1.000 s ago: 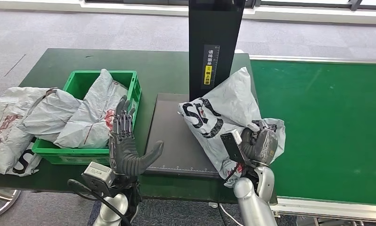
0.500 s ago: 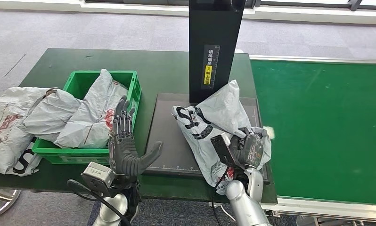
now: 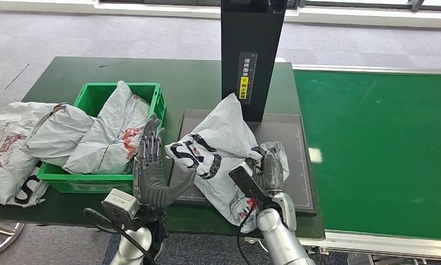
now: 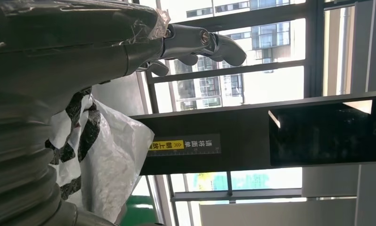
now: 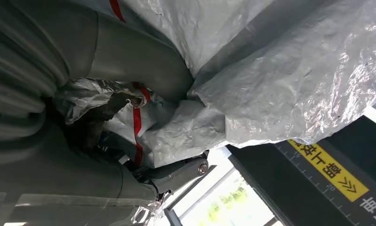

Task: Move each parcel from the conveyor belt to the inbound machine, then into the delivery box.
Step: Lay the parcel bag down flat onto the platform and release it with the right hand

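Parcel is held above the machine's platform, its tail bunched in the right hand, fingers closed on it. Left hand waits beside it, fingers spread, holding nothing. The thin film could slip or tear during transfer to the box, already crowded.

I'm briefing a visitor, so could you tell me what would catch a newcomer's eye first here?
The crumpled grey plastic parcel with black lettering, gripped by the right robot hand above the dark scanner platform. Beside it, the left robot hand is raised with fingers spread, before the green plastic crate stuffed with parcels.
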